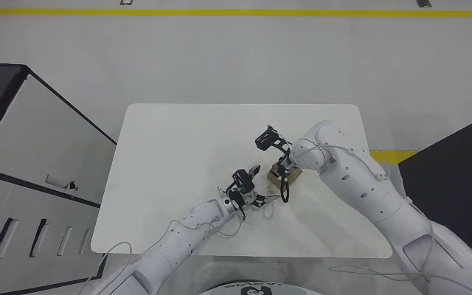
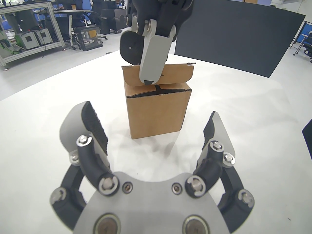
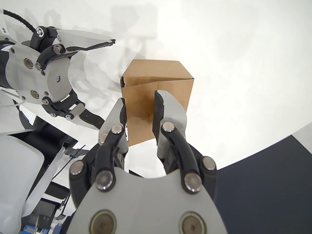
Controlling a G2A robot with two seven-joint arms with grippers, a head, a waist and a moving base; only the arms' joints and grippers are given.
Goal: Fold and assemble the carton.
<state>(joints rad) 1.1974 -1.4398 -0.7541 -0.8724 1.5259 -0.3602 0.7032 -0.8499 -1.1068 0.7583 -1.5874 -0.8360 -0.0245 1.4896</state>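
**Right wrist view: carton upright, last top flap not yet closed**

Your right gripper (image 3: 140,97) hangs over the carton (image 3: 158,70) at the centre of the frame. Its jaws are part-way open and clamp nothing. In the left wrist view one fingertip (image 2: 147,82) rests at the foot of the upright flap (image 2: 175,74), just above centre. Your left gripper (image 2: 149,108) sits low on the table (image 2: 243,103) in the lower half of that frame. It is spread wide, faces the carton and is apart from it.

You appear to be at the top-closing step: the inner flaps already lie flat, leaving one standing. The next move likely calls for pushing that flap down and tucking it in. You may need the left gripper to brace the side wall so the carton does not slide. Whatever is inside is hidden from you.
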